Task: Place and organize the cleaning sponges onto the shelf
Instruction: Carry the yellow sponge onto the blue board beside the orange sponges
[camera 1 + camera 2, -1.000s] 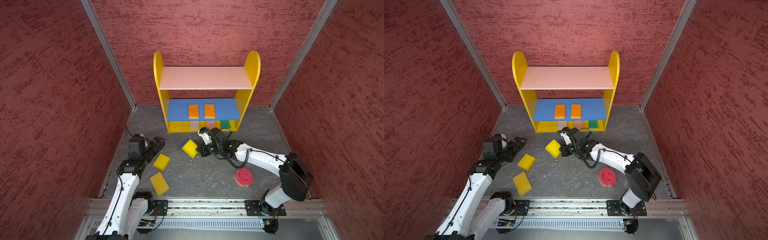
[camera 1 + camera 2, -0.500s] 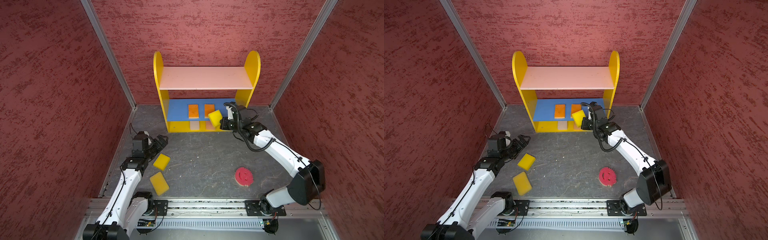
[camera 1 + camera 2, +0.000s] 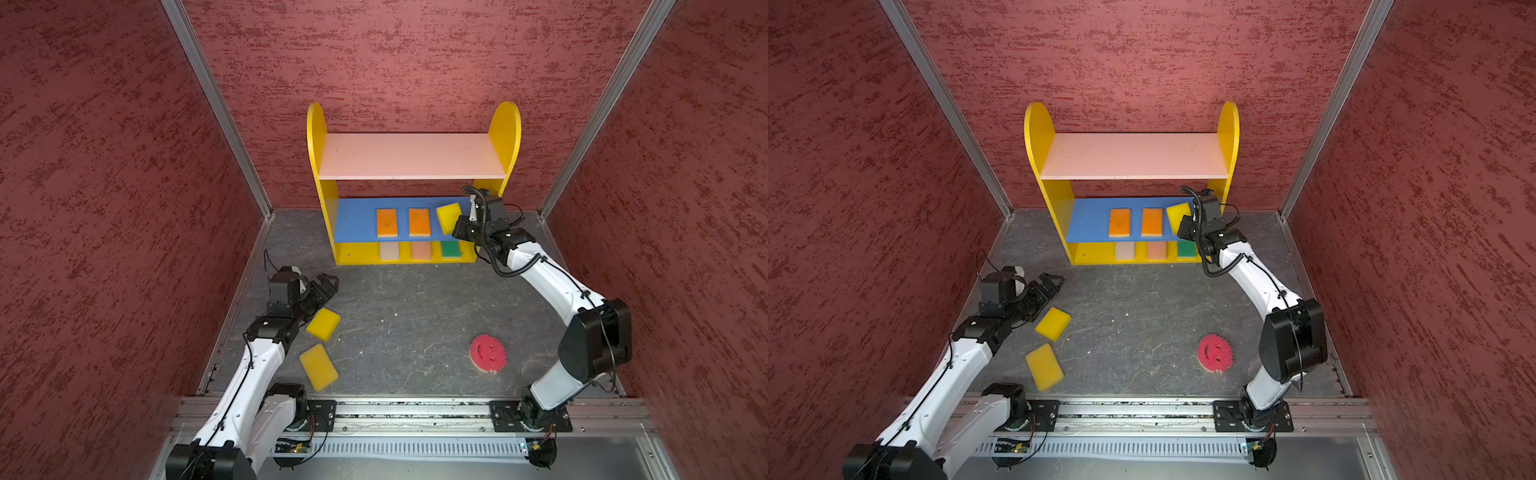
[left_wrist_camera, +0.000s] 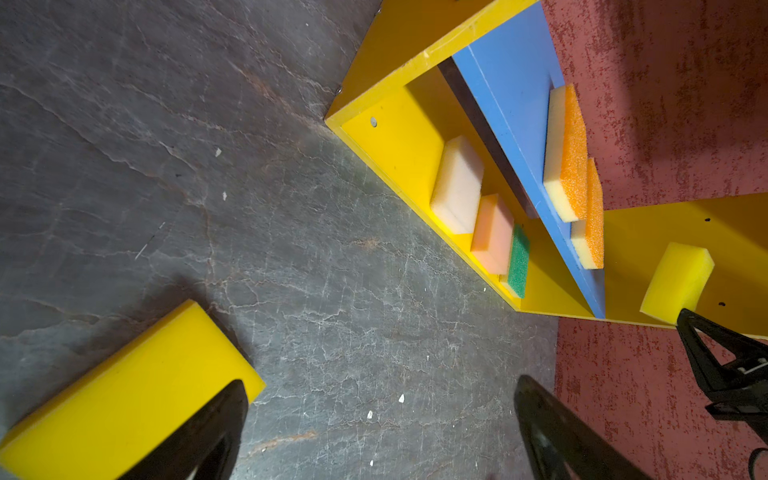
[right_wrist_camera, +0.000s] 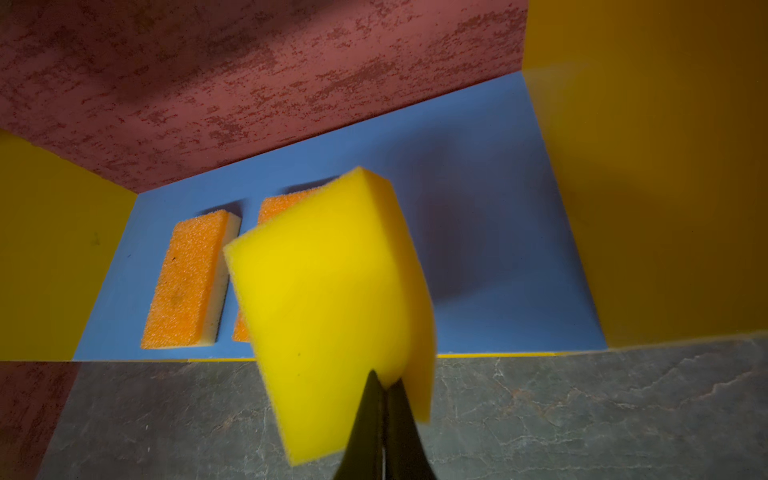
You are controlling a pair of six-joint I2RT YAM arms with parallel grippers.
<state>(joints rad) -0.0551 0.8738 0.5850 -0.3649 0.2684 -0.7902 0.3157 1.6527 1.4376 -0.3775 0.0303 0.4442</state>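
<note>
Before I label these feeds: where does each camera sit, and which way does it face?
Both top views: high over the arms' bases, looking down on the floor and shelf; both arms show.
Left wrist: low over the floor, facing the shelf; the open left gripper shows.
Right wrist: facing the blue board; the right gripper pinches a yellow sponge.
Shared: both wrist views show the orange sponges and that held sponge.

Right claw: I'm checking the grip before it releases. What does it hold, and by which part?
The right claw pinches a yellow rectangular foam sponge by its edge, near one corner.
</note>
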